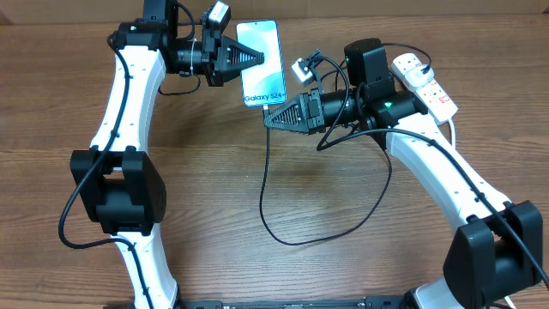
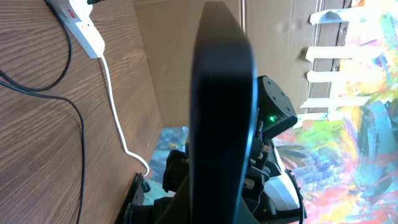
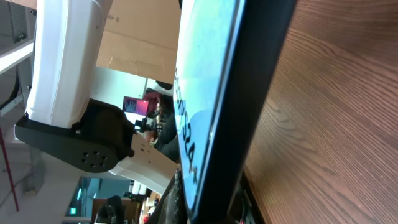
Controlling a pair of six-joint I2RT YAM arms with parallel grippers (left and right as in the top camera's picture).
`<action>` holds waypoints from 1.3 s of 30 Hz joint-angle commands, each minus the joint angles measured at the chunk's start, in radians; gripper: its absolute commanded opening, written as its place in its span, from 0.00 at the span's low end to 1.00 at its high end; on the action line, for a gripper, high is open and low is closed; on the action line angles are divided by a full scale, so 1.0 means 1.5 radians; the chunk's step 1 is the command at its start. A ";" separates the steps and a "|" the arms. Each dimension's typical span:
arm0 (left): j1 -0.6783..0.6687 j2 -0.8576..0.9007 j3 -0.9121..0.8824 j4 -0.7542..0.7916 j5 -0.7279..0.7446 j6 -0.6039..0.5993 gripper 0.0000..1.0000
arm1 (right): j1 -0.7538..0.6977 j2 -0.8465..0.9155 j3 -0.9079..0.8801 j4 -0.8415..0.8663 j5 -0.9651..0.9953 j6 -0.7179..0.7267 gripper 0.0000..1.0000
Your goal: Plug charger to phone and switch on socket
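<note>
The phone point(image 1: 262, 64) shows its light blue screen and "Galaxy S24" text, and is held off the table at the back centre. My left gripper point(image 1: 260, 58) is shut on its left edge; the left wrist view sees the phone point(image 2: 224, 93) edge-on between the jaws. My right gripper point(image 1: 268, 118) is shut on the charger's plug, just below the phone's bottom end. The charger's thin black cable point(image 1: 273, 225) loops over the table from under the right gripper; its tip is at the phone's bottom end. The white socket point(image 1: 425, 84) lies at the back right.
The socket block point(image 2: 84, 22) has red switch marks, and its thick white cord point(image 2: 118, 106) trails across the wood. Black cables point(image 2: 74, 118) lie beside it. The right arm's black wrist point(image 1: 369, 69) sits close to the socket. A cardboard wall stands behind the table.
</note>
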 commanded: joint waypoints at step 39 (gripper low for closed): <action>-0.015 -0.014 0.010 -0.002 0.040 0.012 0.04 | -0.028 0.002 -0.003 -0.056 0.005 -0.040 0.04</action>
